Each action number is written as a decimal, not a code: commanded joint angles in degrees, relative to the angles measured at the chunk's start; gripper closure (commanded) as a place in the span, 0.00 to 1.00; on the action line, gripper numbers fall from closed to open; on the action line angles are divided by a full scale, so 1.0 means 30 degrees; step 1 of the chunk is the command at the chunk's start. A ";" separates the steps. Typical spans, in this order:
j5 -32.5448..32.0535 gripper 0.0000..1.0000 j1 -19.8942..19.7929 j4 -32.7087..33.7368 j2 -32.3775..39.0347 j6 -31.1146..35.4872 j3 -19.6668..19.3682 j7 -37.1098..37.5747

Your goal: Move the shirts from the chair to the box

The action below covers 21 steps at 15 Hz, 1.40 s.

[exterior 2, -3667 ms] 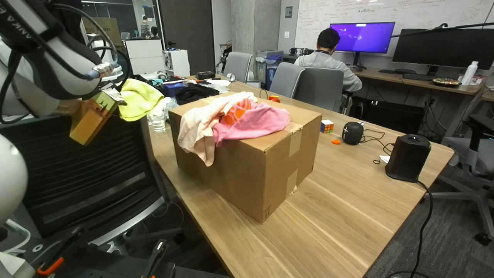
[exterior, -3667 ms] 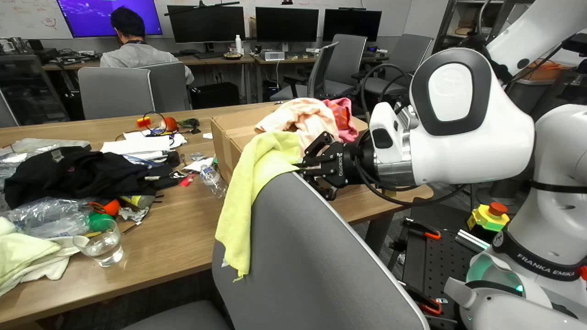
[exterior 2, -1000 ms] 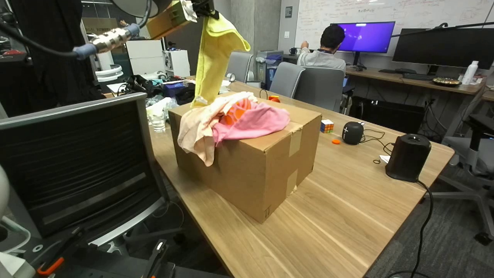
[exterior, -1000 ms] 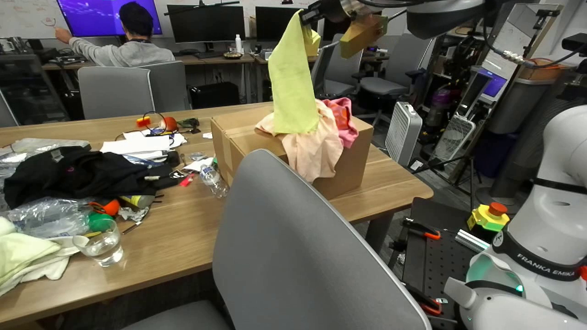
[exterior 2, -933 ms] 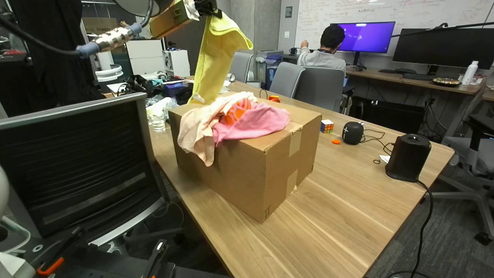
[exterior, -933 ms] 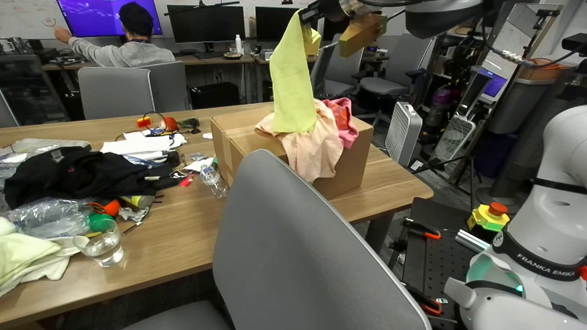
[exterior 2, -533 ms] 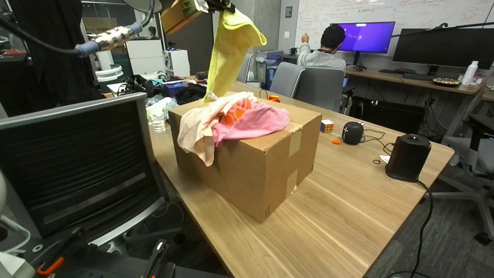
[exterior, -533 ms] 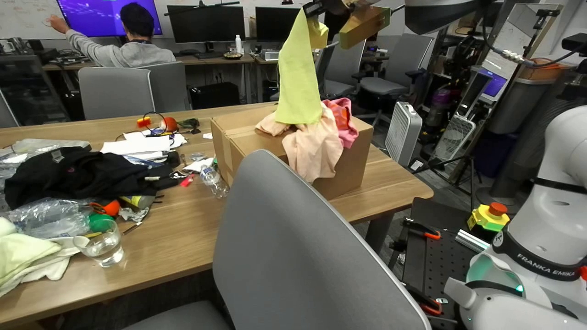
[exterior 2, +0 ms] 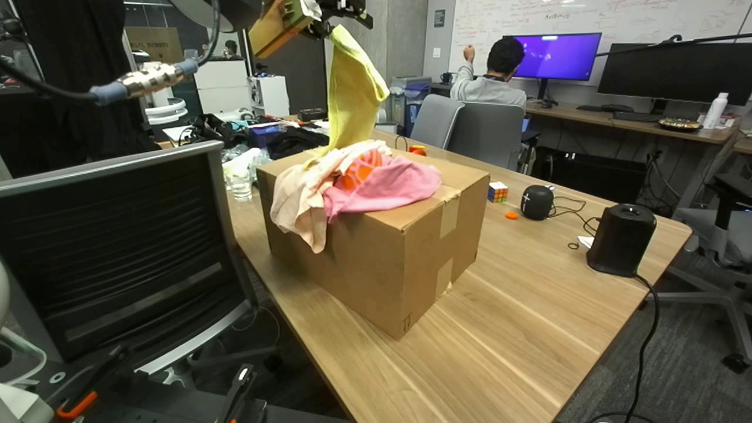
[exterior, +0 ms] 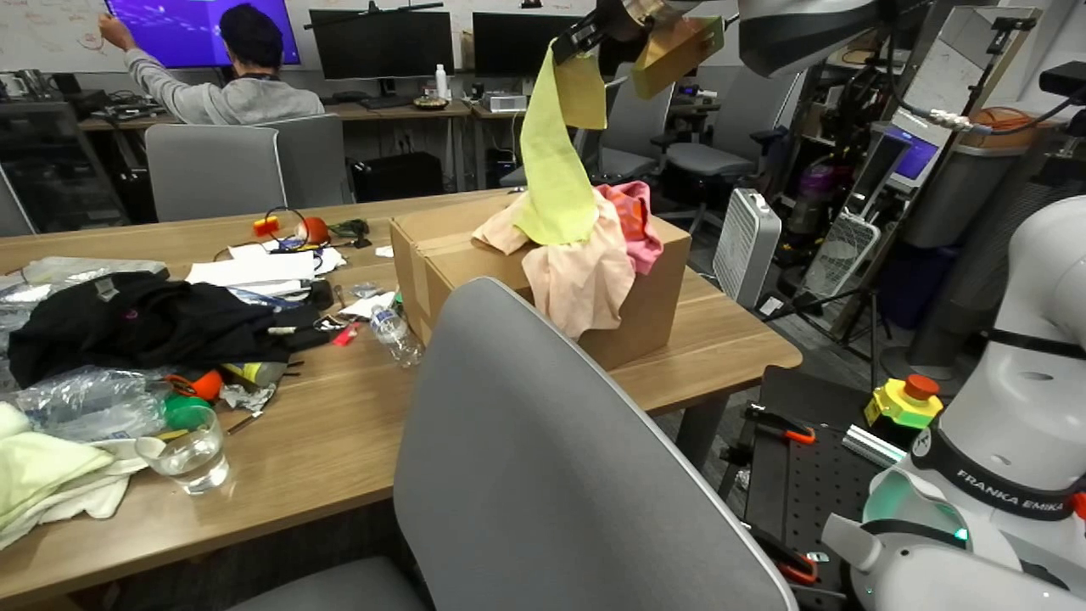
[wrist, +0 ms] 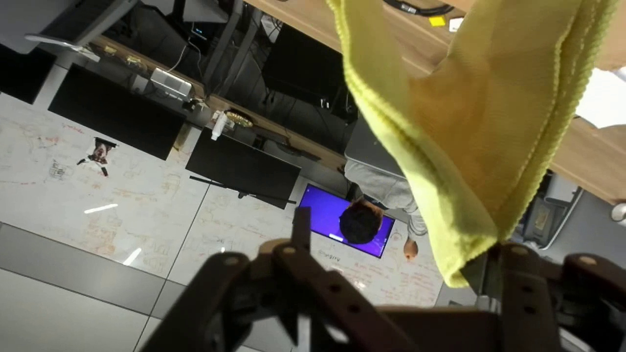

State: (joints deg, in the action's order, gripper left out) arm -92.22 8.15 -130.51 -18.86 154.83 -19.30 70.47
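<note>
My gripper (wrist: 395,239) stands open above the cardboard box (exterior 2: 364,282), its fingers well apart in the wrist view. The yellow shirt (exterior: 556,187) hangs loose at one finger, its top corner touching that finger rather than pinched between the two. Its lower end rests on the peach shirt (exterior: 585,288), which is draped over the box top and front edge. Beside that, the pink shirt (exterior 2: 393,185) lies on the box. The grey chair (exterior: 543,458) in front of the table has a bare back in both exterior views.
On the table (exterior: 339,450) are a black garment (exterior: 153,322), a water bottle (exterior: 394,335), a glass (exterior: 191,458) and a pale cloth (exterior: 51,484). Past the box stand a small speaker (exterior 2: 536,202) and a black device (exterior 2: 621,241). A person (exterior 2: 490,76) sits behind.
The yellow shirt went from the chair back to above the box. In the last half second my jaws opened, and the cloth slipped downward and sagged onto the peach shirt.
</note>
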 commanded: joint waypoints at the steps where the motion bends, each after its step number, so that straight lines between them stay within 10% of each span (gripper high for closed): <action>1: 0.2543 0.00 0.0117 -0.0168 -0.0203 -0.0224 -0.0229 -0.3262; 7: 1.0053 0.00 -0.2008 -0.1085 -0.0459 -0.0326 0.1925 -1.0195; 11: 1.5640 0.00 0.2464 -0.2591 -0.1900 -0.2982 -0.0859 -1.6086; 15: 1.9050 0.00 0.3522 -0.2543 -0.4021 -0.7276 -0.1031 -2.0745; 16: 2.1077 0.00 0.0765 -0.2593 -0.4090 -0.7602 0.1494 -2.2520; 21: 2.5243 0.00 -0.1010 -0.2147 -0.6517 -1.1594 0.2438 -2.7406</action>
State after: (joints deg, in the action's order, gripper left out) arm -22.67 8.06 -137.53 -33.77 125.52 -13.35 -3.58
